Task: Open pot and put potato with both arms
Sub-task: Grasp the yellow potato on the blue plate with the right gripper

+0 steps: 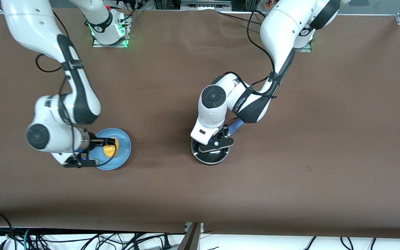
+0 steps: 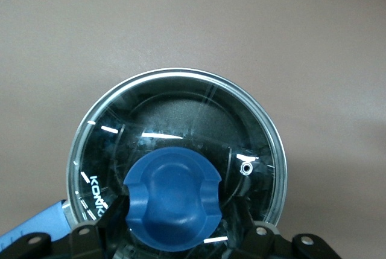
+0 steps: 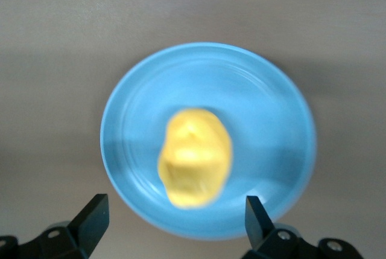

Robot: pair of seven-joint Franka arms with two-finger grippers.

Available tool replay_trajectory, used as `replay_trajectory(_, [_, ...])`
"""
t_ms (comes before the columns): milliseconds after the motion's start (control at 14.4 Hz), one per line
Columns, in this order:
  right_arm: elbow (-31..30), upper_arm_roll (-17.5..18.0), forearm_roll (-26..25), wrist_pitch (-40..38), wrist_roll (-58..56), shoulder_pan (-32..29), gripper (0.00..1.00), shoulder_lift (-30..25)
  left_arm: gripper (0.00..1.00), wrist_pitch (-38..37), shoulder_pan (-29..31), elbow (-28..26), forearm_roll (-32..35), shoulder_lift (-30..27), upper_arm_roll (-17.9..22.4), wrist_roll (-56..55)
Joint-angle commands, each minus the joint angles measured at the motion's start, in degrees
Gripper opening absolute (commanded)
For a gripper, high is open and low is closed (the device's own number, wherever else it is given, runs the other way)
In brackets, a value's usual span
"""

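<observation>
The black pot (image 1: 209, 159) stands mid-table with its glass lid (image 2: 181, 120) on, and its blue handle (image 1: 234, 127) points toward the arms' bases. My left gripper (image 1: 216, 144) is low over the lid. It is open, with one finger on each side of the blue knob (image 2: 173, 201). The yellow potato (image 1: 109, 150) lies on a light-blue plate (image 1: 124, 144) toward the right arm's end of the table. My right gripper (image 1: 107, 146) is open and empty above the plate. The potato (image 3: 194, 157) shows just ahead of its spread fingertips (image 3: 96, 211).
Brown table cloth surrounds the pot and the plate (image 3: 271, 114). Cables lie along the table's front edge (image 1: 82, 239). The arm bases (image 1: 109, 31) stand at the back.
</observation>
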Motion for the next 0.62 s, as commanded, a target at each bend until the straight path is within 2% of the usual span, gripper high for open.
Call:
replay_trajectory(0, [1.43,-0.43,-1.56,1.68,0.79,0.24,1.0,2.6,0.65,-0.06,-0.61,1.28,1.82,0.61,0.58,1.08])
replay_trajectory(139, [1.43,-0.52,-2.36,3.07,0.88,0.15,1.0,3.75,0.57,-0.06,-0.52,1.28,1.82,0.52,0.58,1.08])
replay_trajectory(347, [0.99,-0.52,-2.01,4.05,0.88,-1.16,0.99,6.82,0.53,-0.58,-0.34,1.37,1.73,0.26,0.58,1.69])
replay_trajectory(416, [0.99,-0.52,-1.57,3.96,1.23,-1.34,0.95,7.09,0.53,-1.37,-0.08,1.45,1.64,-0.61,0.58,2.21])
replay_trajectory(554, [1.07,-0.43,-1.13,3.88,1.85,-1.25,0.7,7.18,0.54,-4.53,0.09,2.33,1.56,-1.58,0.67,2.83])
